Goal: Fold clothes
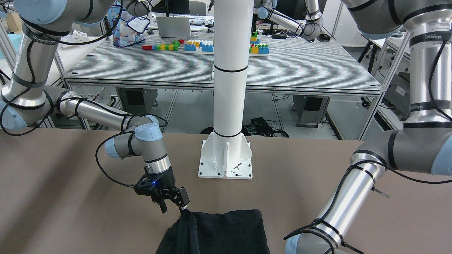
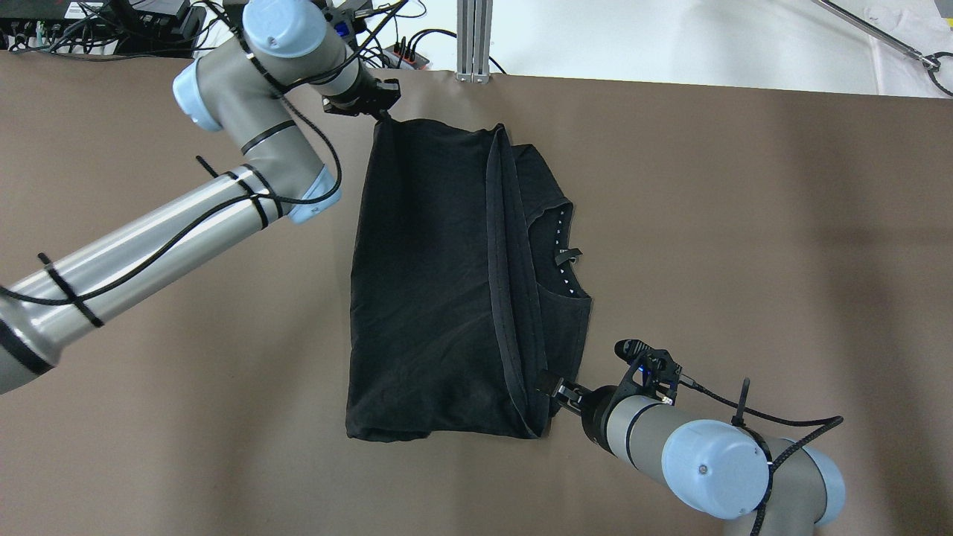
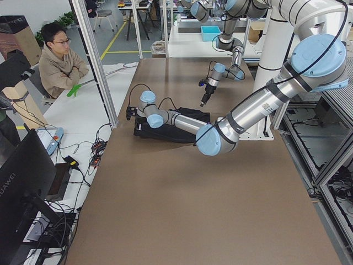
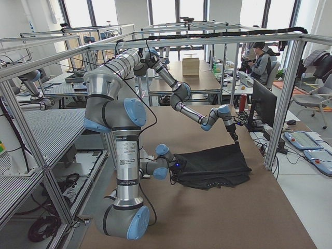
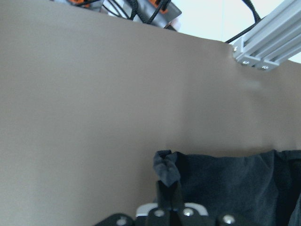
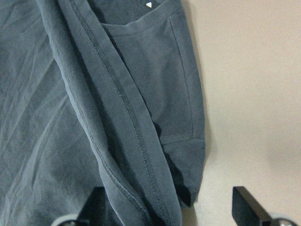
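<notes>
A black T-shirt (image 2: 432,283) lies folded lengthwise on the brown table, with a folded hem strip down its middle and the collar (image 2: 566,257) on the right. My left gripper (image 2: 381,113) is shut on the shirt's far left corner. The left wrist view shows a bunch of fabric (image 5: 167,169) pinched between its fingertips. My right gripper (image 2: 546,385) is open at the near right corner. In the right wrist view its fingers (image 6: 247,209) stand wide apart over the hem fold (image 6: 127,117). It is out of frame in the front-facing view (image 1: 173,204).
The white pedestal base (image 1: 226,158) stands on the table close behind the shirt. An aluminium post (image 2: 474,37) and cables (image 2: 149,15) sit at the far edge. A seated person (image 3: 58,61) is beyond it. Bare brown table (image 2: 744,223) lies to the right.
</notes>
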Action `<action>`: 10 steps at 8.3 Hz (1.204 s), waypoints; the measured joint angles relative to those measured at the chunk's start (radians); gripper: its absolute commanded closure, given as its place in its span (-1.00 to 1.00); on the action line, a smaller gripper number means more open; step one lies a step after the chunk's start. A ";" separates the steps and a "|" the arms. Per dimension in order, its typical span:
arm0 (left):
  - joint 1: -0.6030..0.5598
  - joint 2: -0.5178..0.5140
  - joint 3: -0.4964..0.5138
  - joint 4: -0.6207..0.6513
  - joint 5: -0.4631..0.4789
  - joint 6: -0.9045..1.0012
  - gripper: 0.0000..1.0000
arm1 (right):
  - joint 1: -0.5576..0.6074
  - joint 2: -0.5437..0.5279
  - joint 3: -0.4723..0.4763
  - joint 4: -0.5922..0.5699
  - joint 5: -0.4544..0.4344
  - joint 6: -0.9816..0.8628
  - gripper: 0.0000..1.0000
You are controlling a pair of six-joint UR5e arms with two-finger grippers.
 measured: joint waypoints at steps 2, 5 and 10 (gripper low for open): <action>0.004 -0.118 0.147 -0.021 0.034 0.005 1.00 | 0.000 0.014 -0.016 0.000 -0.010 0.001 -0.89; 0.016 -0.185 0.247 -0.072 0.076 0.005 -1.00 | -0.001 0.023 -0.020 0.000 -0.024 0.000 -0.89; 0.036 -0.019 0.025 -0.081 0.134 -0.008 -1.00 | -0.004 0.202 -0.034 -0.309 -0.085 -0.181 -0.06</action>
